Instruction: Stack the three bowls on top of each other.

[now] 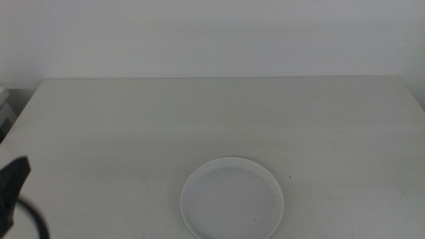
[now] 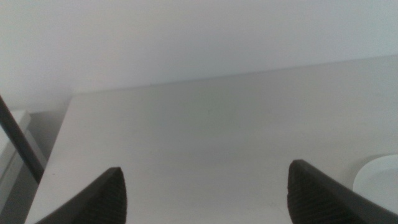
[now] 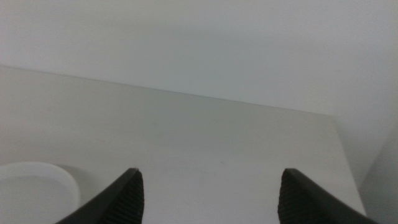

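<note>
One white bowl (image 1: 232,199) sits on the table near the front edge, at the middle. Its rim also shows in the left wrist view (image 2: 380,180) and in the right wrist view (image 3: 34,190). The grey bowl and the pale mint green bowl are not visible as separate things in any view. My left gripper (image 2: 205,168) is open and empty, raised at the front left, well left of the bowl; part of it shows in the middle view (image 1: 13,182). My right gripper (image 3: 211,171) is open and empty, to the right of the bowl, out of the middle view.
The white table (image 1: 212,119) runs back to a pale wall. Its left edge (image 2: 59,143) and right edge (image 3: 345,155) show in the wrist views. A dark cable (image 1: 36,222) curls by the left gripper.
</note>
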`<state>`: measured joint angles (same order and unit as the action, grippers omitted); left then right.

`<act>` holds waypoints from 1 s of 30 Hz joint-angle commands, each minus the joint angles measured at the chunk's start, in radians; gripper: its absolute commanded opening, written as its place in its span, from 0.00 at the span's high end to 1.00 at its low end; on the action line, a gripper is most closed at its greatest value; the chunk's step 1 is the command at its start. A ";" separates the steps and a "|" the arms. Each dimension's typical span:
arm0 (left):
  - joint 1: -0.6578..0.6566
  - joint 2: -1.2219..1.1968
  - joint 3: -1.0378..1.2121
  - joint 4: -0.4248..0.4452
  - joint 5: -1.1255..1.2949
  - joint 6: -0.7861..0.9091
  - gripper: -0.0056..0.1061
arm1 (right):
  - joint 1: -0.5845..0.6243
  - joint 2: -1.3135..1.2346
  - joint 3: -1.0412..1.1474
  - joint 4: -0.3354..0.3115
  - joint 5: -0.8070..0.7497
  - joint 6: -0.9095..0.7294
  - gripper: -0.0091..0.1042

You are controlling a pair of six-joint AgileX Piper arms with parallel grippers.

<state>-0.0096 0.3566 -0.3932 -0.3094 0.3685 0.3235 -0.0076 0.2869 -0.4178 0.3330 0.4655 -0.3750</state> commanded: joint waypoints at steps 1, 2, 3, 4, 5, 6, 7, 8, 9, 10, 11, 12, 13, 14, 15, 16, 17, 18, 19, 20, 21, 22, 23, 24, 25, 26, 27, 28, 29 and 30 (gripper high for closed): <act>-0.002 -0.058 0.023 0.001 -0.073 -0.008 0.18 | 0.001 -0.016 0.031 -0.022 -0.126 -0.009 0.44; -0.002 -0.088 0.054 0.007 -0.082 -0.008 0.18 | 0.001 -0.033 0.063 -0.026 -0.153 -0.009 0.44; -0.002 -0.112 0.082 0.009 -0.100 -0.008 0.18 | 0.001 -0.048 0.089 -0.030 -0.172 -0.009 0.44; -0.002 -0.142 0.119 0.009 -0.119 -0.008 0.18 | 0.001 -0.067 0.121 -0.031 -0.180 -0.009 0.44; -0.002 -0.169 0.156 0.009 -0.142 -0.008 0.18 | -0.002 -0.086 0.150 -0.032 -0.179 -0.009 0.44; -0.002 -0.189 0.192 0.009 -0.161 -0.008 0.18 | -0.006 -0.101 0.174 -0.032 -0.179 -0.009 0.44; -0.002 -0.212 0.224 0.009 -0.180 -0.008 0.18 | -0.013 -0.119 0.201 -0.032 -0.176 -0.009 0.44; -0.002 -0.231 0.252 0.009 -0.197 -0.008 0.18 | -0.024 -0.138 0.226 -0.032 -0.173 -0.009 0.44; -0.002 -0.247 0.271 0.009 -0.204 -0.008 0.18 | -0.032 -0.157 0.248 -0.031 -0.173 -0.009 0.44; -0.002 -0.261 0.291 0.009 -0.204 -0.008 0.18 | -0.043 -0.174 0.269 -0.029 -0.172 -0.009 0.44; -0.002 -0.275 0.308 0.009 -0.204 -0.008 0.18 | -0.053 -0.191 0.287 -0.029 -0.171 -0.009 0.44; -0.002 -0.285 0.320 0.009 -0.204 -0.008 0.18 | -0.061 -0.206 0.300 -0.029 -0.171 -0.009 0.44; -0.002 -0.296 0.336 0.009 -0.204 -0.008 0.18 | -0.071 -0.223 0.314 -0.029 -0.171 -0.009 0.44; -0.002 -0.305 0.350 0.009 -0.204 -0.008 0.18 | -0.077 -0.237 0.325 -0.029 -0.169 -0.009 0.44; -0.002 -0.311 0.362 0.009 -0.204 -0.008 0.18 | -0.079 -0.247 0.334 -0.029 -0.169 -0.009 0.44; -0.002 -0.318 0.374 0.009 -0.204 -0.008 0.18 | -0.081 -0.256 0.345 -0.029 -0.170 -0.009 0.44; -0.002 -0.328 0.395 0.008 -0.207 -0.008 0.18 | -0.082 -0.264 0.362 -0.029 -0.170 -0.009 0.44; -0.002 -0.335 0.408 0.008 -0.212 -0.008 0.18 | -0.082 -0.266 0.369 -0.029 -0.168 -0.009 0.44; -0.002 -0.342 0.421 0.008 -0.222 -0.009 0.18 | -0.083 -0.266 0.370 -0.029 -0.168 -0.009 0.44; -0.002 -0.351 0.423 0.008 -0.205 -0.010 0.18 | -0.084 -0.266 0.370 -0.029 -0.168 -0.009 0.44; -0.002 -0.358 0.420 0.008 -0.197 -0.010 0.18 | -0.086 -0.266 0.370 -0.029 -0.172 -0.009 0.44; -0.002 -0.366 0.419 0.008 -0.201 -0.010 0.18 | -0.089 -0.266 0.370 -0.029 -0.172 -0.009 0.44; -0.002 -0.373 0.419 0.008 -0.202 -0.010 0.18 | -0.091 -0.266 0.370 -0.030 -0.172 -0.009 0.44; -0.002 -0.378 0.419 0.008 -0.202 -0.010 0.18 | -0.092 -0.266 0.370 -0.030 -0.172 -0.009 0.44; -0.002 -0.384 0.419 0.008 -0.201 -0.010 0.18 | -0.097 -0.266 0.370 -0.030 -0.171 -0.009 0.44; -0.002 -0.384 0.419 0.008 -0.201 -0.010 0.18 | -0.101 -0.266 0.370 -0.030 -0.171 -0.009 0.44; -0.002 -0.385 0.419 0.008 -0.202 -0.010 0.18 | -0.107 -0.266 0.370 -0.030 -0.171 -0.009 0.44; -0.002 -0.385 0.419 0.008 -0.202 -0.010 0.18 | -0.113 -0.266 0.370 -0.032 -0.171 -0.009 0.44; -0.002 -0.385 0.419 0.008 -0.202 -0.010 0.18 | -0.119 -0.266 0.370 -0.032 -0.171 -0.009 0.44; -0.002 -0.385 0.419 0.008 -0.202 -0.010 0.18 | -0.128 -0.266 0.370 -0.032 -0.171 -0.009 0.44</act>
<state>-0.0096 -0.0124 0.0294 -0.2906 0.2500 0.3235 -0.1200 0.0101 -0.0207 0.3061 0.3680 -0.3750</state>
